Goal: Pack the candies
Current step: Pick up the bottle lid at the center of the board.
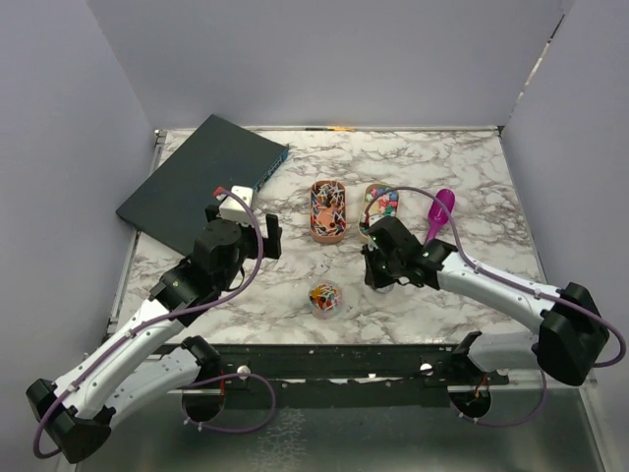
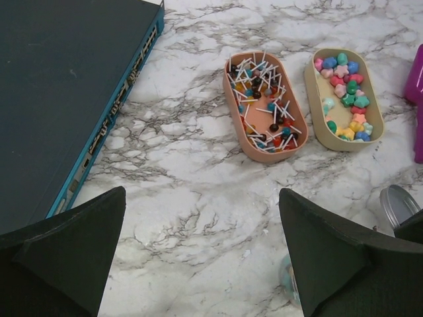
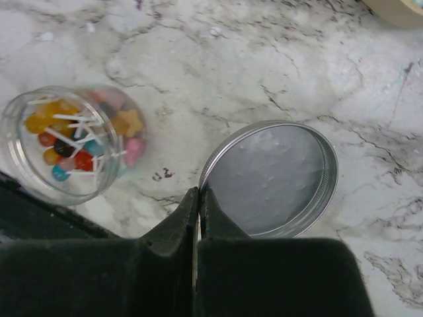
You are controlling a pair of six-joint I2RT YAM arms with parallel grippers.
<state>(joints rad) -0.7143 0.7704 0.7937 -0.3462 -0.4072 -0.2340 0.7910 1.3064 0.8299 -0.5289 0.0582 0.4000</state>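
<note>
Closed tight, the right gripper (image 3: 198,206) fills the bottom of its wrist view, its fingertips meeting right at the rim of a silver lid (image 3: 271,175) that is tilted and raised off the tabletop. The rim is pinched between them. Just beside the lid stands an uncapped clear jar (image 3: 66,142), near the middle of the tabletop's near edge. It holds some of the candies (image 3: 56,139): small balls on white sticks and a few star-shaped pieces. The left gripper (image 2: 201,198) hovers with its jaws wide apart and nothing in them, toward the left edge.

Packing looks partly done. Candy is in the jar, yet the pink tray (image 2: 272,157) and the beige tray (image 2: 309,82) at mid-table both hold plenty. Capping seems the step in hand, and the lid is not yet on.

No brand or label shows; a small dark mark on the marble by the lid is unreadable
</note>
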